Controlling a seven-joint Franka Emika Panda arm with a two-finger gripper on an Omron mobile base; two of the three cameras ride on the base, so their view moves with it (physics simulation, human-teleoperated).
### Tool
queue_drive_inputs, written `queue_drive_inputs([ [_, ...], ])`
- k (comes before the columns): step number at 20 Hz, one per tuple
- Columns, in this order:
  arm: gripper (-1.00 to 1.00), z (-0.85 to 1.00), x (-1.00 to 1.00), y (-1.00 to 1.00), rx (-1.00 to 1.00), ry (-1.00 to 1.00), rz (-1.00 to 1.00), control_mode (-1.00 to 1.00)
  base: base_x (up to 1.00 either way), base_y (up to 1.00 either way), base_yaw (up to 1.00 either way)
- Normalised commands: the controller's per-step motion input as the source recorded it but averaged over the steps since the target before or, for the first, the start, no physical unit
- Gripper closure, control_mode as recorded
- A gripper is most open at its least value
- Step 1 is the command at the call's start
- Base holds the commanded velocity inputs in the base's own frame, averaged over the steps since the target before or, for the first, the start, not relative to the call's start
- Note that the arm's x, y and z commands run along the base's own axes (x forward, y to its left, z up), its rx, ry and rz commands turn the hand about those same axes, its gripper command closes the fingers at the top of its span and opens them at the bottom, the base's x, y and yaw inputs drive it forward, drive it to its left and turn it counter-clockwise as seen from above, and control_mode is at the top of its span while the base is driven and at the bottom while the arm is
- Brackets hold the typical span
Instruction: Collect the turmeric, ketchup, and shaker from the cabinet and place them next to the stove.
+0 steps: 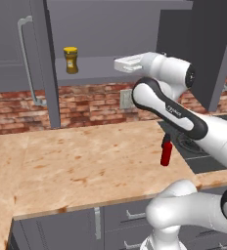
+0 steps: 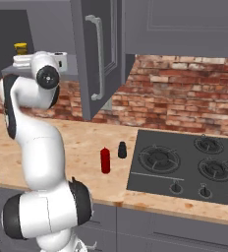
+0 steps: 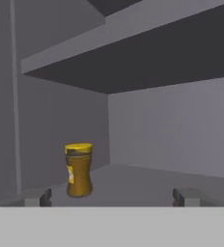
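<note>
The arm rises from the base, bends at the elbow and reaches up into the open cabinet [image 1: 105,29], its hand level over the shelf. The end effector [image 3: 112,197] has its fingers spread wide apart, holding nothing. The turmeric [image 1: 71,60] stands upright on the shelf, ahead of the fingers and nearer the left one. Down on the bench [image 2: 86,142], the ketchup [image 2: 105,160] and shaker [image 2: 122,150] stand beside the stove [image 2: 185,165].

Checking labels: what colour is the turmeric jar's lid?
Yellow; the turmeric shows best in the hand view.
</note>
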Motion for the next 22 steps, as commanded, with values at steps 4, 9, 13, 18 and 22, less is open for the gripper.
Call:
queue_drive_inputs([
  [4, -1.0, 0.0, 0.0, 0.07, -0.05, 0.11, 0.0, -1.0, 0.0, 0.0, 0.0],
  [9, -1.0, 0.0, -0.21, 0.15, -0.07, 0.03, 0.03, -1.0, 0.0, 0.0, 0.0],
  [13, -1.0, 0.0, -0.23, 0.19, -0.08, 0.0, 0.03, -1.0, 0.0, 0.0, 0.0],
  [18, -1.0, -0.01, -0.03, 0.12, -0.03, 0.01, 0.02, -1.0, 0.0, 0.0, 0.0],
  [22, -1.0, -0.03, 0.0, 0.17, -0.01, 0.01, 0.02, -1.0, 0.0, 0.0, 0.0],
])
